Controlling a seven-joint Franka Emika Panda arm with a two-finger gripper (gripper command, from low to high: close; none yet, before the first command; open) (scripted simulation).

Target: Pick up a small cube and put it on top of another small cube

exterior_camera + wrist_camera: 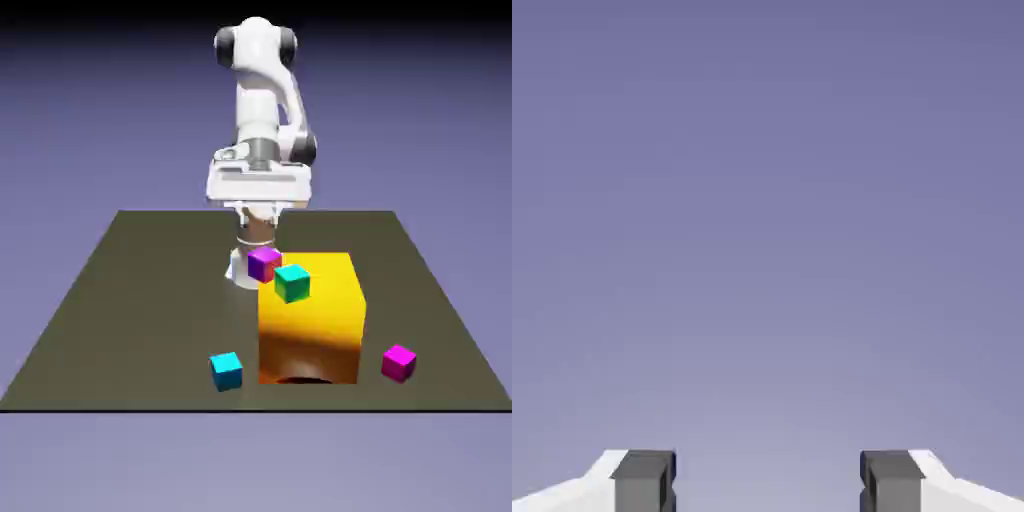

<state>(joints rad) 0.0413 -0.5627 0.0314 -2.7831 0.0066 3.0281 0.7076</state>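
Observation:
The small magenta cube (398, 362) sits on the table near the front, at the exterior view's right. The small cyan cube (227, 371) rests near the front edge, left of the big block. My gripper (258, 200) hangs high over the back of the table, far from both cubes. In the hand view the gripper (768, 485) is open: its two grey fingertips (643, 480) stand well apart with only the plain backdrop between them. Neither cube shows in the hand view.
A big orange-yellow block (310, 320) stands between the two small cubes. A green-teal cube (292, 283) and a purple-topped cube with a red side (264, 264) sit at the block's back left. The dark table (120, 320) ends just in front of the cubes.

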